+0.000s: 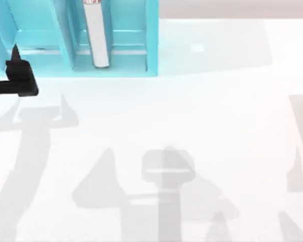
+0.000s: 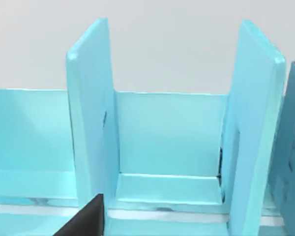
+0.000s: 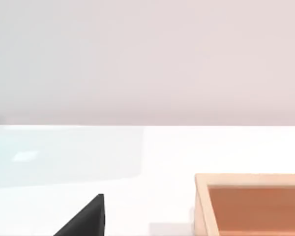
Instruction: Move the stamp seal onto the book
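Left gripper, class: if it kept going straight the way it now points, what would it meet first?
Most likely the back wall of the open compartment in the teal shelf unit. The left gripper sits at the shelf's front edge, aimed between two dividers; depth is hard to judge, so it might graze the compartment floor first.

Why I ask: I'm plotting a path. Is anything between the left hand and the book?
Yes: a teal shelf divider stands between the left hand and the book, which stands upright in the next compartment.

Bright, washed-out, soft grey shadows
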`<action>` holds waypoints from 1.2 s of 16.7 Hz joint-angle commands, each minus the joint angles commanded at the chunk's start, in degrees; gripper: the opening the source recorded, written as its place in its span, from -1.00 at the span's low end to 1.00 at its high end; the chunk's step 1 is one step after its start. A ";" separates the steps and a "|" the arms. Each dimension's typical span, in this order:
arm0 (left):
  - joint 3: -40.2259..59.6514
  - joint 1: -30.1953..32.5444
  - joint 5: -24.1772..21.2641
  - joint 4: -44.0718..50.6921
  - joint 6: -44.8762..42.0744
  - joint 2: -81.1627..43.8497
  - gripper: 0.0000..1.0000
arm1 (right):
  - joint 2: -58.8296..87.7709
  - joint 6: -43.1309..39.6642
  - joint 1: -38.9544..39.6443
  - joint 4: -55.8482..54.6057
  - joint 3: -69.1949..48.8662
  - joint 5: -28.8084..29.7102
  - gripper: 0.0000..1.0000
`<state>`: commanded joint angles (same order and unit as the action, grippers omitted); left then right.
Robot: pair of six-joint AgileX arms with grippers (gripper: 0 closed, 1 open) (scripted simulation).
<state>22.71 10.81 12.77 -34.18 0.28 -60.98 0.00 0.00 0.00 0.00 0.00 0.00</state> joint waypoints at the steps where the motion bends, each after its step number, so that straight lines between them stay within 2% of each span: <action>1: 2.23 1.47 0.74 -3.30 -0.05 -5.68 1.00 | 0.00 0.00 0.00 0.00 0.00 0.00 1.00; 7: 13.91 9.07 5.13 -20.80 0.15 -36.64 1.00 | 0.00 0.00 0.00 0.00 0.00 0.00 1.00; 11: 19.67 12.83 7.33 -29.47 0.22 -52.10 1.00 | 0.00 0.00 0.00 0.00 0.00 0.00 1.00; 15: 23.16 14.83 8.56 -34.54 0.67 -60.04 1.00 | 0.00 0.00 0.00 0.00 0.00 0.00 1.00; 20: 23.79 14.98 8.86 -35.42 1.03 -61.13 1.00 | 0.00 0.00 0.00 0.00 0.00 0.00 1.00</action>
<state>46.50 25.80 21.63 -69.60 1.31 -122.11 0.00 0.00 0.00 0.00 0.00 0.00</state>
